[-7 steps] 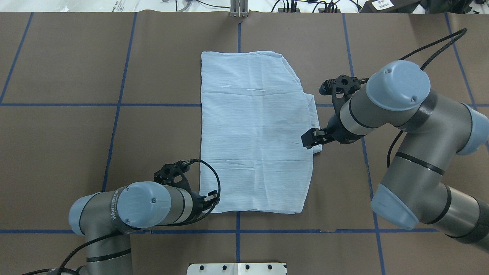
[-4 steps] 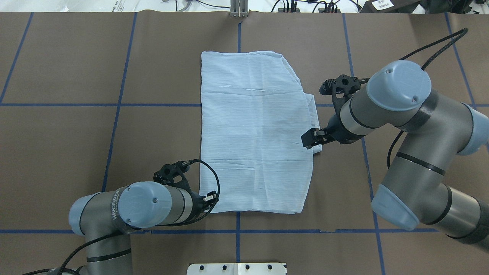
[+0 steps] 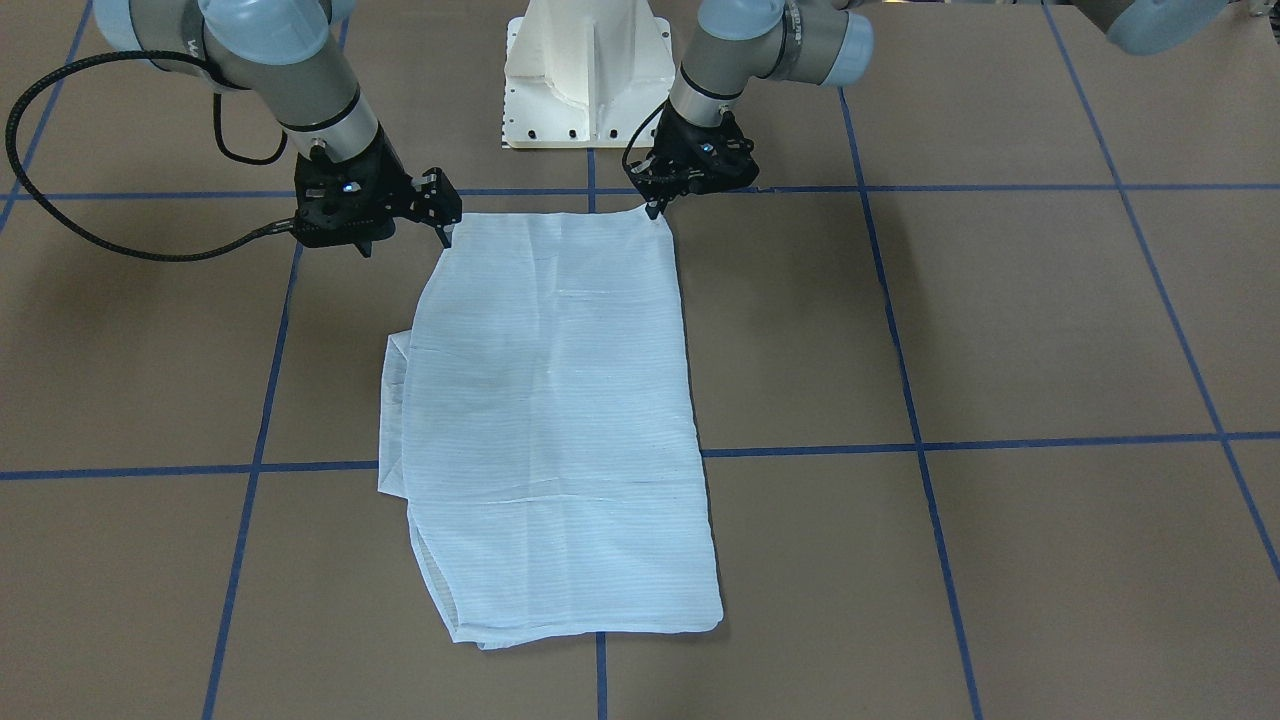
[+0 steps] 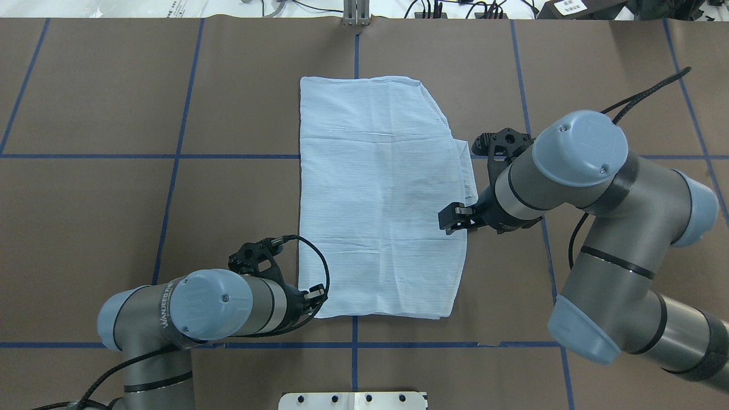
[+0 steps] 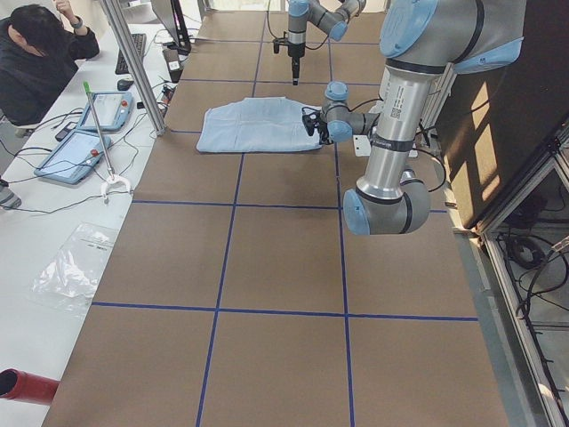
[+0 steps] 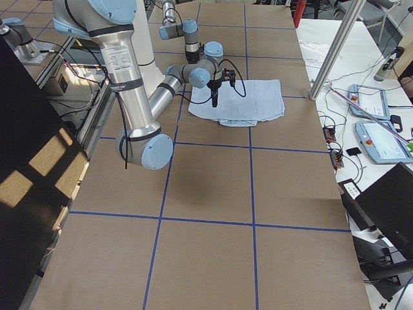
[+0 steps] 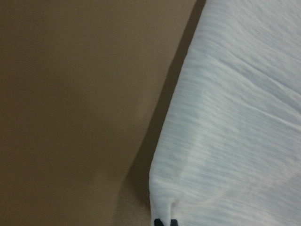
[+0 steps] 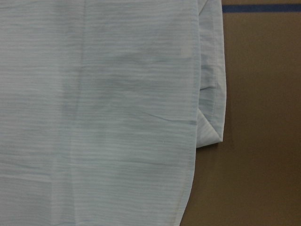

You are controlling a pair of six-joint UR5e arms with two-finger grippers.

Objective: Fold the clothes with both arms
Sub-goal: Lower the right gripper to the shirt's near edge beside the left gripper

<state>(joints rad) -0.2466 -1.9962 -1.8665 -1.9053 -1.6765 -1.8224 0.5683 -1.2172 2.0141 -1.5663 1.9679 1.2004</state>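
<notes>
The light-blue shirt (image 4: pixel 379 199) is laid flat, folded into a rectangle, at the middle of the tabletop (image 4: pixel 114 228). Its corner nearest the left arm is pinched by the left gripper (image 4: pixel 318 296), whose fingertips (image 7: pixel 158 222) are pressed together on the cloth. The right gripper (image 4: pixel 451 219) is poised just above the shirt's right edge, with its jaws spread.

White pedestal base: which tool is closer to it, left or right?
Left. The left tool is at the near left corner of the shirt, just ahead of the base; the right tool is at the shirt's right edge, farther up the table.
</notes>
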